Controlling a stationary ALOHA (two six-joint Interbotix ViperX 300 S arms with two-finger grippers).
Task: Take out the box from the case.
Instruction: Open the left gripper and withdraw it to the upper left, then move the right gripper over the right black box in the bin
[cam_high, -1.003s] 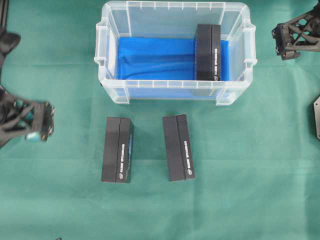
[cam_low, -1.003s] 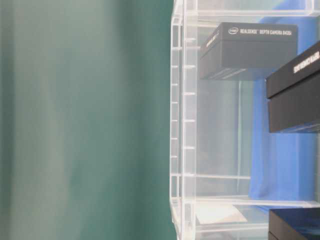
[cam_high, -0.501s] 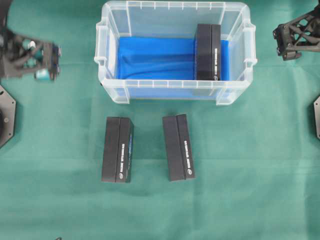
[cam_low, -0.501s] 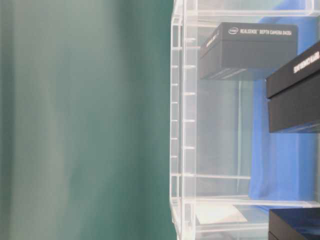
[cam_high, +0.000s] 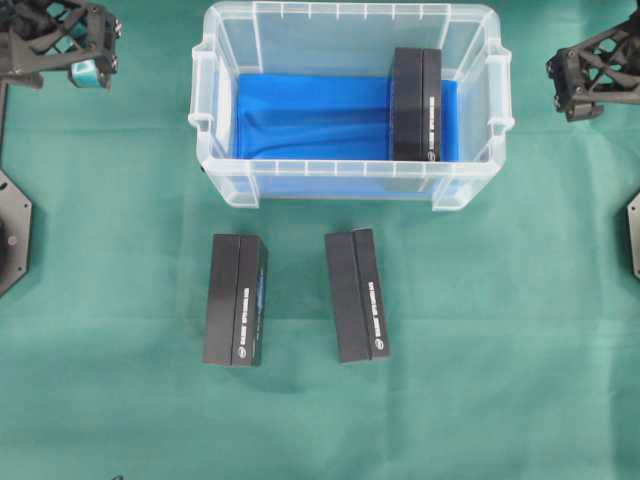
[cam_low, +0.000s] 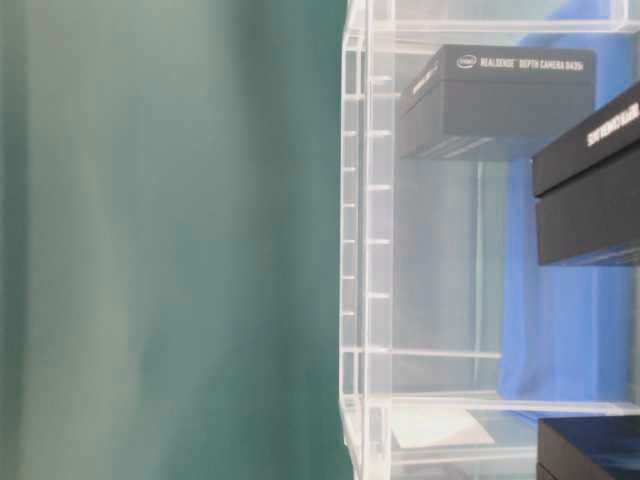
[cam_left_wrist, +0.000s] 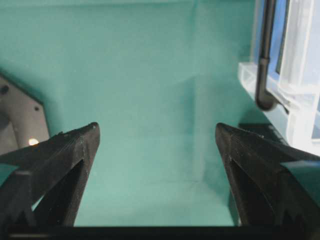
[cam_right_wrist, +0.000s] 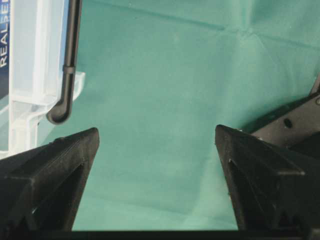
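Note:
The case (cam_high: 330, 168), a clear bin lined with blue cloth, stands at the back middle of the green cloth. One black box (cam_high: 416, 105) lies inside it against the right end. My left gripper (cam_high: 98, 48) hangs open and holds nothing at the far left, well clear of the case. Its fingers (cam_left_wrist: 75, 150) frame only green cloth, with the case's corner (cam_left_wrist: 300, 75) at the right edge. My right gripper (cam_high: 566, 88) stands open to the right of the case. In its wrist view the right gripper (cam_right_wrist: 156, 129) is over bare cloth, with the case's end (cam_right_wrist: 35, 75) at the left.
Two more black boxes (cam_high: 236, 300) (cam_high: 357, 295) lie side by side on the cloth in front of the case. Dark arm base plates sit at the left edge (cam_high: 12, 230) and the right edge (cam_high: 634, 235). The table-level view shows the case's ribbed wall (cam_low: 365, 250).
My left gripper has travelled from the left middle of the table up to the far left corner, still open. The right gripper, the case and the boxes have not moved.

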